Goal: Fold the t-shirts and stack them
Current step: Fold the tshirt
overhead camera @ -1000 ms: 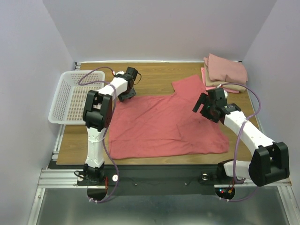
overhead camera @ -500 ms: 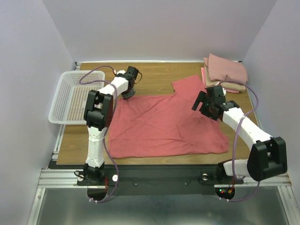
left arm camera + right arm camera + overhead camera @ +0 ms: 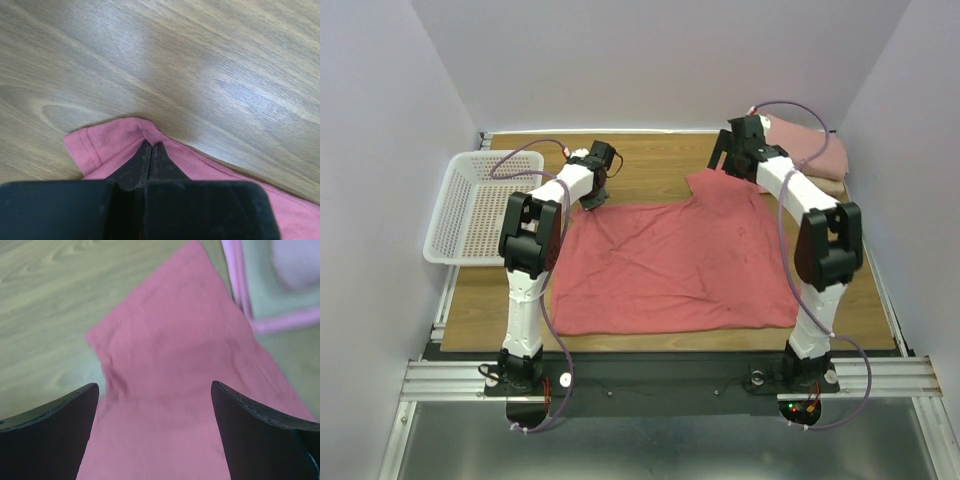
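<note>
A large coral-red t-shirt (image 3: 670, 265) lies spread flat in the middle of the table. My left gripper (image 3: 592, 197) sits at its far left corner, shut on a small pinch of the hem (image 3: 150, 133), with the fingertips (image 3: 151, 146) pressed together on the cloth (image 3: 100, 147). My right gripper (image 3: 725, 160) hovers open over the shirt's far right sleeve (image 3: 170, 350), nothing between its fingers (image 3: 155, 390). Folded t-shirts (image 3: 810, 150) are stacked at the far right corner, partly hidden behind the right arm.
A white mesh basket (image 3: 470, 205) stands at the table's left edge, just left of the left arm. Purple walls close in the table on three sides. The stack's pink edge (image 3: 237, 285) lies right of the sleeve.
My left gripper has closed on the shirt's far left corner. The right arm has swung from the shirt's right side to the far sleeve, still open.
</note>
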Robot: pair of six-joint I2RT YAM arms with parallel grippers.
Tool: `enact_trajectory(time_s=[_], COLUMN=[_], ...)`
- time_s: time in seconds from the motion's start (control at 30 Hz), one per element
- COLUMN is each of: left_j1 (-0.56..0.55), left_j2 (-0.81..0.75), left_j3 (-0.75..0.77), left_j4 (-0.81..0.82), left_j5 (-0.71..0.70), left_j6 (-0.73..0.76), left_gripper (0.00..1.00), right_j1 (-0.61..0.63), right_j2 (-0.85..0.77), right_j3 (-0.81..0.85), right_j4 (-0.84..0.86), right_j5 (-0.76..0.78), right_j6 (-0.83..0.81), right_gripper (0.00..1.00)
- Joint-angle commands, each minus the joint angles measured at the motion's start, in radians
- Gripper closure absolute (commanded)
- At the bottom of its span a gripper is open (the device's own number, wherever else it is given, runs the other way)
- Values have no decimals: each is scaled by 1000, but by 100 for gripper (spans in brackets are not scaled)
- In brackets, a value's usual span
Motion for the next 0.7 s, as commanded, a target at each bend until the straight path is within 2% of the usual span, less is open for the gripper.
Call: enact_trajectory(time_s=[0.0, 0.3, 0.63, 0.67], left_j1=[3, 5, 5, 5], left_j2=[-25, -51, -62, -62], left_j3=[-29, -72, -88, -90], left_j4=[2, 11, 20, 19], left_j5=[12, 19, 12, 9], left_j6=[17, 25, 29, 31], left_gripper=[100, 100, 100, 100], right_j1=[-4, -5, -13, -16], right_j2=[196, 507, 652, 656], right_j3=[166, 546, 658, 654], right_j4=[27, 27, 30, 29], right_j5=[79, 186, 160, 166], right_j6=[-96, -168, -99, -94], right_gripper=[2, 7, 17, 28])
